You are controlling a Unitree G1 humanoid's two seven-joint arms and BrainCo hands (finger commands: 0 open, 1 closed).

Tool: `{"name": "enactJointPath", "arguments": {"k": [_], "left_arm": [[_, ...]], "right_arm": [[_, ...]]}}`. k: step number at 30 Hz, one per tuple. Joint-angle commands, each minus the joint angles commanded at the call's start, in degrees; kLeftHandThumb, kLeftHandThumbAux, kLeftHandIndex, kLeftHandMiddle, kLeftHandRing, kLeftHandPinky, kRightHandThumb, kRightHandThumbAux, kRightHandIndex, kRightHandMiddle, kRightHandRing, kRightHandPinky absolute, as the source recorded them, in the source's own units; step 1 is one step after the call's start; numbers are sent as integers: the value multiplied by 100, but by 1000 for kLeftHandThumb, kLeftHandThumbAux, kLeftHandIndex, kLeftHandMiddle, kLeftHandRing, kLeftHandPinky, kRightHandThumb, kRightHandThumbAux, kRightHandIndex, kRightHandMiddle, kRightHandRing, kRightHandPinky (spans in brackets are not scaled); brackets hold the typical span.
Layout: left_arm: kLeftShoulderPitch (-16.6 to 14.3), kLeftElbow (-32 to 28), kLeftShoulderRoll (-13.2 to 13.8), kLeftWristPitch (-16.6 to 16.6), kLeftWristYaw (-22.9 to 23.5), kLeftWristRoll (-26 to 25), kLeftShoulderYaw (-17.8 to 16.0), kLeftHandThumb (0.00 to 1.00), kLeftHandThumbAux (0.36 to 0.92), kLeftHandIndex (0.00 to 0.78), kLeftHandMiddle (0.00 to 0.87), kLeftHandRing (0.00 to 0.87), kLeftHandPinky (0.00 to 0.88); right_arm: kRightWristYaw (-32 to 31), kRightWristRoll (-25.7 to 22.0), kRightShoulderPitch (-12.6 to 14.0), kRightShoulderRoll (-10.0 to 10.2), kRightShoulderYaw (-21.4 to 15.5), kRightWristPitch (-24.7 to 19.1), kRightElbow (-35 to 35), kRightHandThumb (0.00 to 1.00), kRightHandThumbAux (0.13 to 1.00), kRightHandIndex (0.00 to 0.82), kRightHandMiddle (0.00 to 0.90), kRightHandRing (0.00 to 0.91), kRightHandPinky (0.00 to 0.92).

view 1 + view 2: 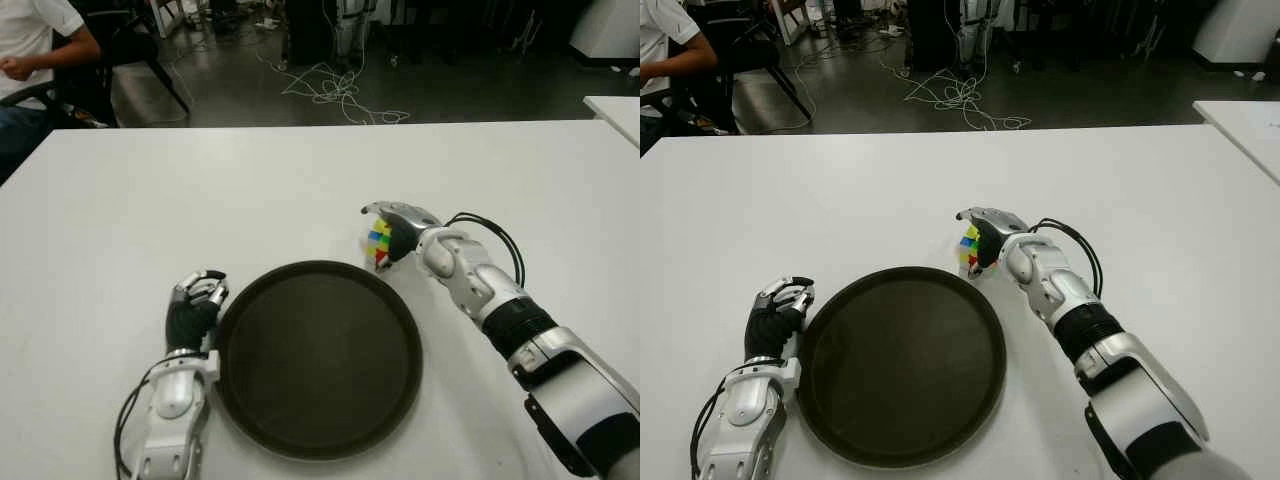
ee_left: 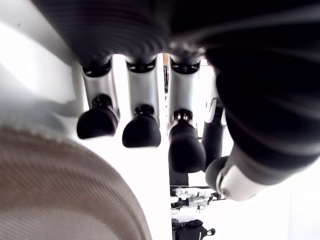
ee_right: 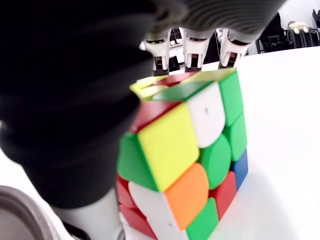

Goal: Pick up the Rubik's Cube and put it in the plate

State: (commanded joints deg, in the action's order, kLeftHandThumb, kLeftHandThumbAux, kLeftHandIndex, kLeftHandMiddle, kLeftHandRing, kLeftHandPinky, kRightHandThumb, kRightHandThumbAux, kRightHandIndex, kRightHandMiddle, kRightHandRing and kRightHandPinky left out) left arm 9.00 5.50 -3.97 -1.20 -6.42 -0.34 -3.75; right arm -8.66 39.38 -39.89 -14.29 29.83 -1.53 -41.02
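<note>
I see my right hand (image 1: 398, 232) clasping the multicoloured Rubik's Cube (image 1: 380, 243) on the white table (image 1: 300, 190), just off the round dark plate (image 1: 318, 358) at its one o'clock rim; my left hand (image 1: 194, 305) sits curled, empty, at nine o'clock.

A robotics lab or workshop: a plain white table (image 1: 300, 180) stands on a dark floor (image 1: 240, 95) strewn with loose cables (image 1: 335, 90), with equipment stands behind and a seated person (image 1: 35, 50) at the edge.
</note>
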Motion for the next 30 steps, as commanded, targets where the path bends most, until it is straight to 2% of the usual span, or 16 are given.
{"name": "enactJointPath", "arguments": {"k": [11,30], "left_arm": [[-11,51,48,63,37,28,10,709,705,444,805,815,801],[4,-13,5,-58,-12,23,-1,709,704,444,809,819,807]], "right_arm": [[23,-37,-8,-35,-24,128,-47,0,949,81,72,77,79],[-21,-105,53,-84,-102,235,38,0,930,70,72,80,88]]}}
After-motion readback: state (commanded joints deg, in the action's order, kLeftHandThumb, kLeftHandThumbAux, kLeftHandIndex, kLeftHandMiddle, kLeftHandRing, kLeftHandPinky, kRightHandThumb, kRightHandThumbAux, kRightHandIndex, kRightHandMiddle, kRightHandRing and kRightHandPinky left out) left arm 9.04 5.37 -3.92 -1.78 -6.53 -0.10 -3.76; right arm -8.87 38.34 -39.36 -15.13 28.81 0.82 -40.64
